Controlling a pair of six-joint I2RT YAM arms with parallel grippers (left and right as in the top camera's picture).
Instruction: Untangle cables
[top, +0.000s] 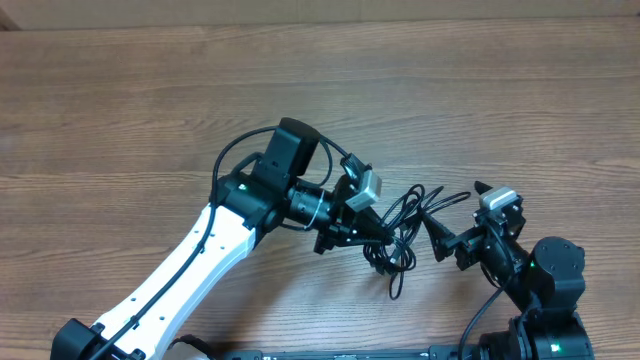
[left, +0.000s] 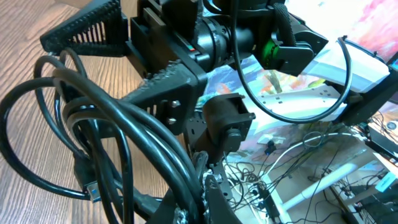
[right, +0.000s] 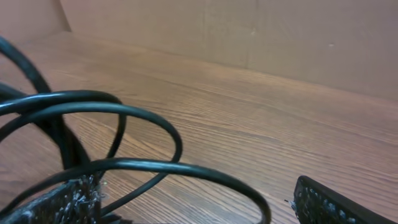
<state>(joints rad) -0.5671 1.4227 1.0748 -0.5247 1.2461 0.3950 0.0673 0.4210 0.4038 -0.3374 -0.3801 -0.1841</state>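
Note:
The cables (top: 405, 228) are thin black cords in one tangled bunch held above the wooden table between my two grippers. My left gripper (top: 383, 232) is shut on several strands at the bunch's left side. In the left wrist view the cables (left: 143, 134) loop out from its jaws (left: 202, 182), and a small plug end (left: 93, 190) hangs low. My right gripper (top: 452, 215) is open at the bunch's right side. In the right wrist view its fingers (right: 193, 208) are wide apart, and a loop of the cables (right: 155, 165) arcs between them untouched.
The wooden table (top: 150, 110) stretches far back and left. A cardboard-coloured wall (right: 249, 31) stands behind it. The left wrist view shows the right arm's black fingers (left: 155, 81) close ahead, and floor clutter with loose wires (left: 298, 168) off the table's edge.

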